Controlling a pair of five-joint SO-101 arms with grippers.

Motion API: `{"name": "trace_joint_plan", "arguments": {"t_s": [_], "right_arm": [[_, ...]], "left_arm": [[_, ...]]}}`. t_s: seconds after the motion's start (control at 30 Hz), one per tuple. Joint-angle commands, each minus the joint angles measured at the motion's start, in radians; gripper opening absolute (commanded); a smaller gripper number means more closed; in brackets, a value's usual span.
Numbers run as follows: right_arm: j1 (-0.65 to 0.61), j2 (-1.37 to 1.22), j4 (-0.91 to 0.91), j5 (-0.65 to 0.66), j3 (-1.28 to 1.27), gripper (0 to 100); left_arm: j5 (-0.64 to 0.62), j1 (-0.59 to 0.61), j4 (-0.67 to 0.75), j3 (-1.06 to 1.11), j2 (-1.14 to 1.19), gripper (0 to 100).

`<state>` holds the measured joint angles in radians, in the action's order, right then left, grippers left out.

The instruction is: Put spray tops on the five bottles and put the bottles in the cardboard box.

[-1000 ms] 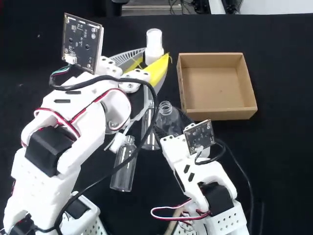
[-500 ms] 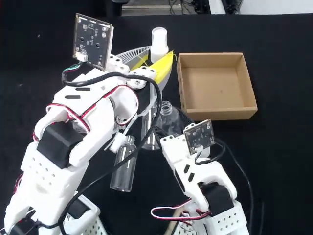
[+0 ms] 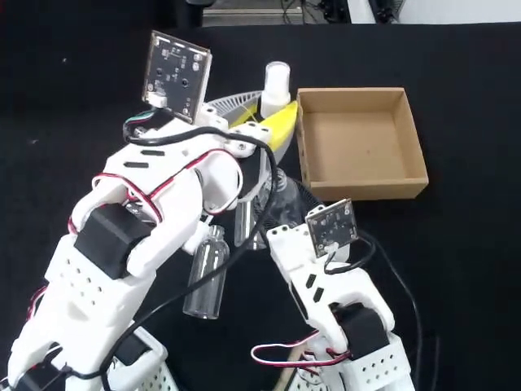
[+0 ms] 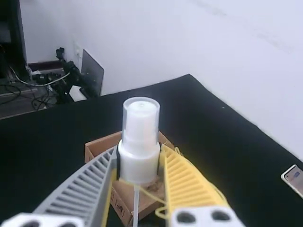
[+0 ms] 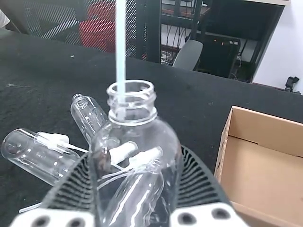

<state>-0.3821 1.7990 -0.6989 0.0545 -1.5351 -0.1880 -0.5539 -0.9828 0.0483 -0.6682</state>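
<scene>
The left arm [image 3: 155, 228] extends high and forward, next to the open cardboard box [image 3: 362, 191].
The right gripper [image 5: 135, 172] grasps the bottle [image 5: 135, 127] upright near the box. Above it, the left gripper [image 4: 138, 158] is clenched on the spray top [image 4: 139, 113], whose tube [image 5: 120, 47] enters the bottle's neck.

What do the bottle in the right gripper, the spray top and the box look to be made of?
Bottle: clear and glossy, probably plastic, though glass cannot be ruled out; you see straight through its wall.
Spray top: smooth white opaque plastic, with a translucent cap over the nozzle.
Cardboard box: matte brown cardboard with plain, thin walls.
</scene>
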Motion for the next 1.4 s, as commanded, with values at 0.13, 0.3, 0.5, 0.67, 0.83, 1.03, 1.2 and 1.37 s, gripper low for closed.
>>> {"name": "trace_joint_plan", "arguments": {"t_s": [0.13, 0.3, 0.5, 0.67, 0.83, 1.03, 1.2, 1.37], "right_arm": [[0.003, 0.076, 0.034, 0.0, 0.013, 1.1], [0.003, 0.076, 0.034, 0.0, 0.013, 1.1], [0.003, 0.076, 0.034, 0.0, 0.013, 1.1], [0.005, 0.076, 0.032, 0.0, 0.013, 1.1], [0.072, 0.077, 0.037, -0.008, 0.021, 1.1], [0.133, 0.077, 0.127, -0.009, 0.004, 1.1], [0.184, 0.077, 0.336, -0.009, -0.097, 1.1], [0.233, 0.076, 0.434, -0.002, -0.136, 1.1]], "left_arm": [[0.005, -0.005, -0.058, 0.073, -0.017, 24], [0.003, -0.005, -0.06, 0.05, -0.068, 24], [0.006, 0.073, -0.06, 0.05, -0.209, 24], [0.153, 0.229, -0.069, 0.203, -0.265, 24], [0.307, 0.392, 0.086, 0.522, -0.275, 24], [0.262, 0.498, 0.531, 0.917, -0.269, 24], [0.133, 0.472, 0.83, 1.181, -0.276, 24], [0.107, 0.472, 0.959, 1.311, -0.276, 24]]}}
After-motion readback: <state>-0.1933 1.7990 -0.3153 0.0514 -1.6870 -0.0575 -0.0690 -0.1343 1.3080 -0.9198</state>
